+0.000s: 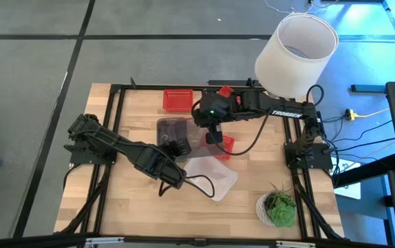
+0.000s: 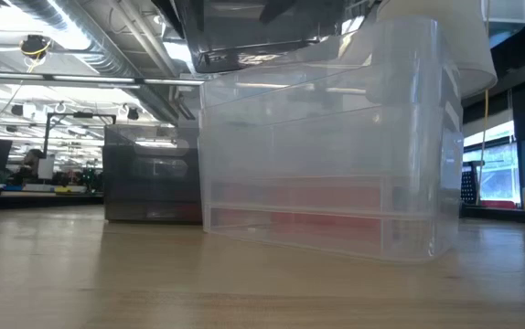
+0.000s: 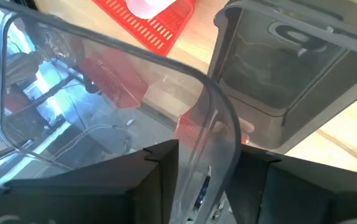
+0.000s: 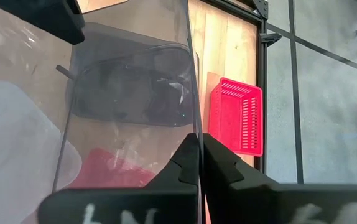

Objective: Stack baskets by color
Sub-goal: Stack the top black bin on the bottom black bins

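At mid-desk, your clear basket [image 1: 210,173] is blurring the red basket [image 4: 110,169] behind it; the right pincer [image 4: 197,163] is pinching a raised smoky grey basket's see-through wall, the left pincer [image 3: 206,180] straddling its rim, parted.

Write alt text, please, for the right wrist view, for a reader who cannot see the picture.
The right end effector is shut on the thin wall of a see-through smoky grey basket, held edge-on at the picture's middle. Through the tinted plastic another smoky grey basket shows on the wooden table. A red mesh basket lies near the table's black frame.
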{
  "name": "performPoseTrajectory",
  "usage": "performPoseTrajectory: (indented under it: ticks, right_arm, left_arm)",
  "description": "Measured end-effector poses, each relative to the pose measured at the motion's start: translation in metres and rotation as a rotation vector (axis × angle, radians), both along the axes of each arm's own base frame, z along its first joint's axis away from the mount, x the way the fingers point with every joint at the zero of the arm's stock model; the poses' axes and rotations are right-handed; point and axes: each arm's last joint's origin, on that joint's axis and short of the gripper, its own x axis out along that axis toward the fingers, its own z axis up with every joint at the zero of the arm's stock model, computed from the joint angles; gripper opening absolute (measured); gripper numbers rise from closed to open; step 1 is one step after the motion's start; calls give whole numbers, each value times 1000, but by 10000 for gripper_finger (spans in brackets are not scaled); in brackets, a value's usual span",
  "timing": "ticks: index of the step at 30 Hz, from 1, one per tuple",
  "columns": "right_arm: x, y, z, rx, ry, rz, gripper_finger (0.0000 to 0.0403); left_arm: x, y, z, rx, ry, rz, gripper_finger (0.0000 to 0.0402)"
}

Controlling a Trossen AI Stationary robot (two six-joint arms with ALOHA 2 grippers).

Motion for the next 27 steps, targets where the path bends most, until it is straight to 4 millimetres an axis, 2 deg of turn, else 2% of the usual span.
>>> performPoseTrajectory:
  ticks: [7,27]
  right_arm:
    - [0,0,0,-1,0,-1,2]
    - [-1,0,0,-2,6,2,2]
  left_arm:
    - [0,-1,-1,-27,8,-4,131]
    - [8,-4,1,-72,-85,-7,133]
